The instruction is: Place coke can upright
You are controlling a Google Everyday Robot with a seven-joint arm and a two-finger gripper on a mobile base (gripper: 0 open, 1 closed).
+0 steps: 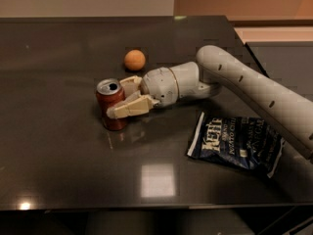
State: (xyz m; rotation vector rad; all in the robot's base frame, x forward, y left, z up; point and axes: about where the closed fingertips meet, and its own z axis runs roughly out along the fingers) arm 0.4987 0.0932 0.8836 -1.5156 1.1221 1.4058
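Note:
The coke can [109, 104] is red with a silver top and pull-tab facing up. It stands upright on the dark table [58, 146], left of centre. My gripper [121, 98] reaches in from the right on a white arm. Its cream fingers [131, 106] lie on either side of the can, one in front and one behind, spread wide apart.
An orange ball [134, 59] sits behind the gripper. A dark blue chip bag [237, 142] lies flat to the right, under the forearm. The table's front edge runs along the bottom and its right edge is past the bag.

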